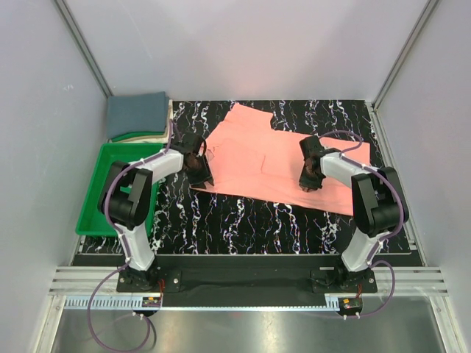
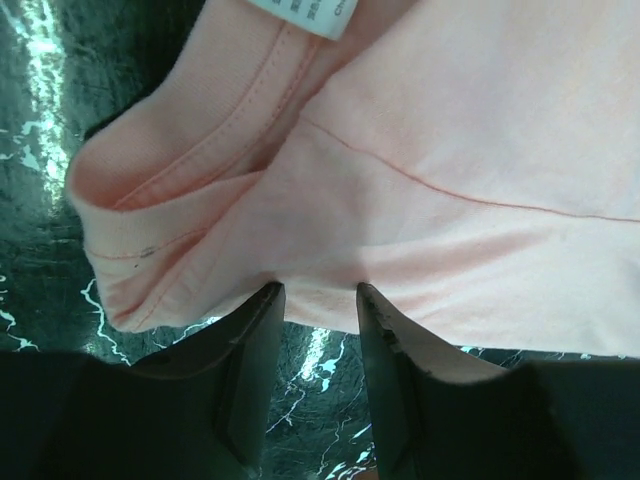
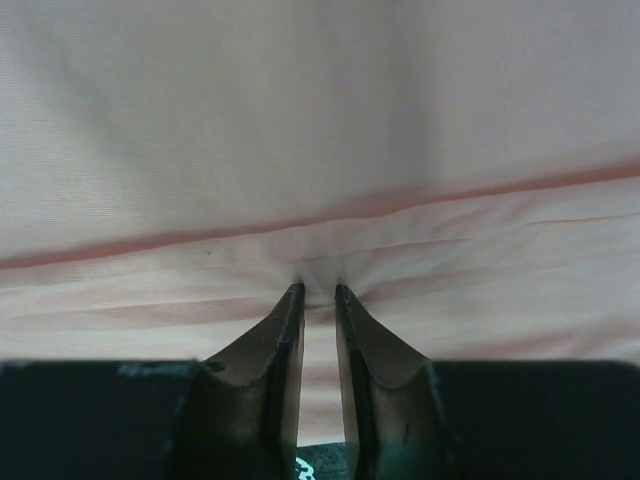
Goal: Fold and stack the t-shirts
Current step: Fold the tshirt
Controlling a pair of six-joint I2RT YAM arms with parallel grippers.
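On the marbled table point(image 1: 243, 228), the salmon-pink t-shirt point(image 1: 272, 158) lies spread. The right gripper point(image 3: 318, 288) pinches a fold of it. The left gripper point(image 2: 320, 290) has its jaws slightly apart at the collar edge, grip unclear. The blue-grey t-shirt point(image 1: 136, 114) sits folded on other folded cloth point(image 1: 140, 135) behind the green tray point(image 1: 92, 213).

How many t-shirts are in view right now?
2. The salmon-pink t-shirt lies spread mid-table. The blue-grey t-shirt sits folded in the far left corner, behind the green tray. Others could be in the folded cloth beneath it.
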